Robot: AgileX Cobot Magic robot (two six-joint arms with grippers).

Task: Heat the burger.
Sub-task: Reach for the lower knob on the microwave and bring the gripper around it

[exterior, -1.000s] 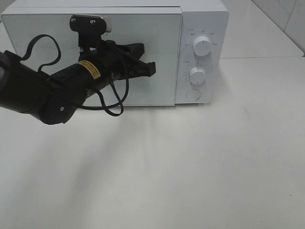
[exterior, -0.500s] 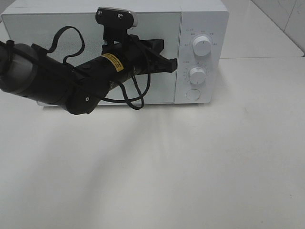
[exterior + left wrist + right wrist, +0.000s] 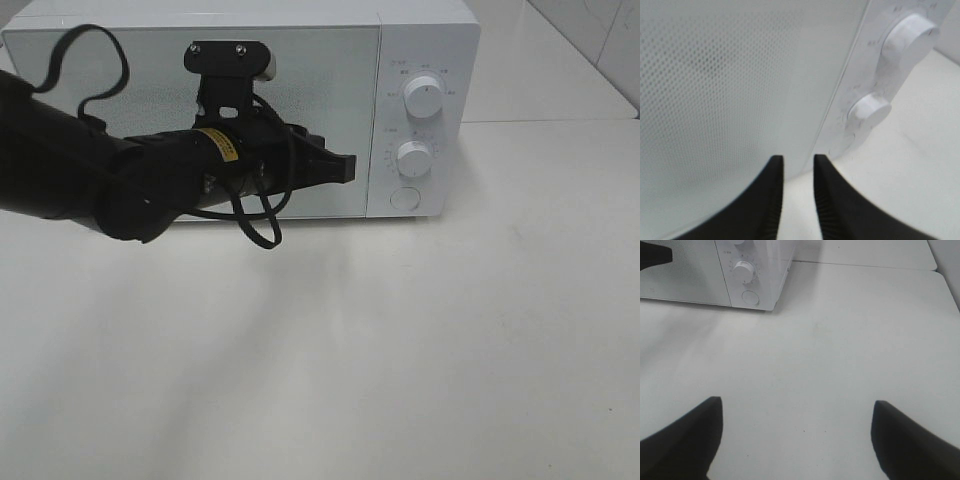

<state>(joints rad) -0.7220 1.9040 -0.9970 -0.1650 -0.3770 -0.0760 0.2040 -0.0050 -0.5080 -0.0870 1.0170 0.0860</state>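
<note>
Currently the left gripper (image 3: pixel 346 168) is hanging in front of the white microwave (image 3: pixel 330 70), low at the right end of its closed door (image 3: pixel 150 60), with the tips pointing right toward the control panel (image 3: pixel 445 150). I can't tell whether it's touching the door. In the left wrist view its fingers (image 3: pixel 771 195) are standing a narrow slit apart with nothing between them, aiming at the seam where door meets panel.

The right gripper (image 3: pixel 796 412) is hovering over the white table (image 3: pixel 840 340), nearer than the microwave and off to its right. Its fingers (image 3: pixel 700 432) are spread wide and gripping nothing. It's out of frame in the high view.

As for the burger, it isn't showing in any view. The door is shut and its dotted window is reading opaque, so I can't tell where it is.

On writing, a yellow label (image 3: pixel 217 146) with black print is sitting on the left arm, too small to read. Small grey print is ringing the upper knob (image 3: pixel 424 99) and the lower knob (image 3: pixel 414 158), and that's illegible too. The round button (image 3: pixel 404 198) is sitting just below the lower knob, and any marking on it is too small to tell.

A black cable (image 3: pixel 262 228) is looping under the left arm, and the camera bracket (image 3: pixel 232 58) is riding on top of it.
</note>
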